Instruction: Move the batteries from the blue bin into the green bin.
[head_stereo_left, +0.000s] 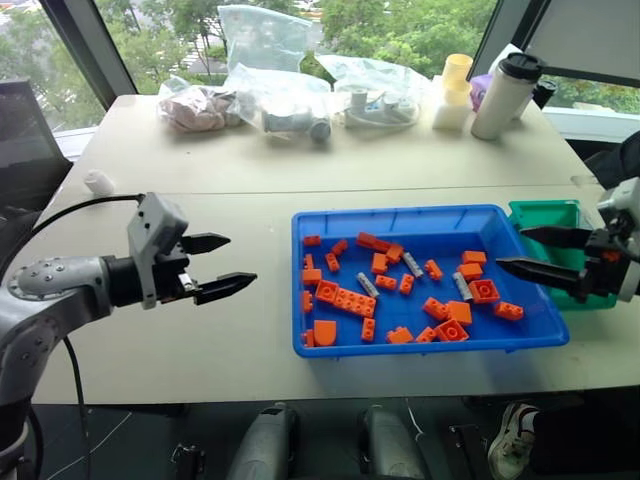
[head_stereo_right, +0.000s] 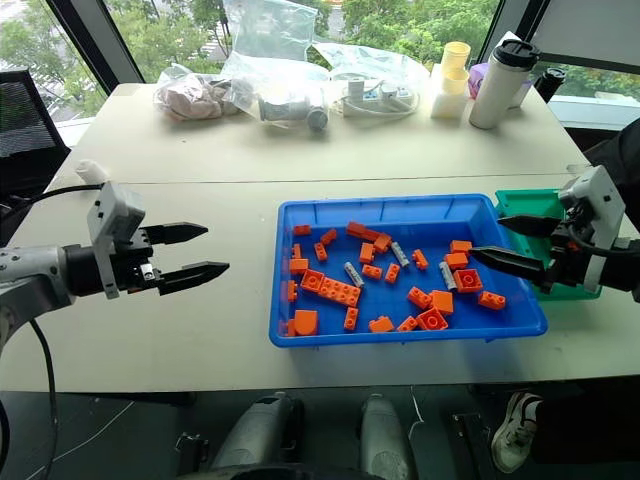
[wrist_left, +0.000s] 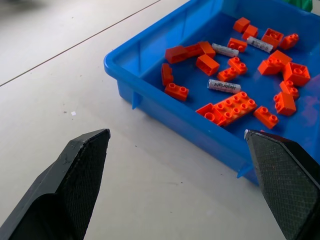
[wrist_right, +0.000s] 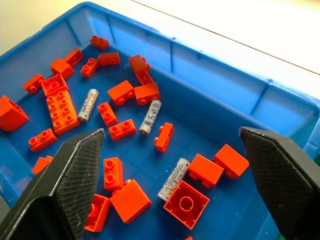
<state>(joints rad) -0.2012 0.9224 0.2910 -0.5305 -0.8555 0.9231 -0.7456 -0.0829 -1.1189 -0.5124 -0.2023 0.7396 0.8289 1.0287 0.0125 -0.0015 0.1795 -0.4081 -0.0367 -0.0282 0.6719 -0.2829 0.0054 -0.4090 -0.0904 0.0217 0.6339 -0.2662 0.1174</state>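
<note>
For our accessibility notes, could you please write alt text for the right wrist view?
Open right gripper hovers over the blue bin, where three batteries lie among scattered orange bricks.

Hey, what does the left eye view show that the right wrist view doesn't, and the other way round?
Left eye view's own: the green bin at the blue bin's right end, the open left claw over the table, bags and a tumbler at the back. Right wrist view's own: print on the batteries, one beside a square orange brick. Shared: blue bin, three batteries, orange bricks, the open right claw.
</note>
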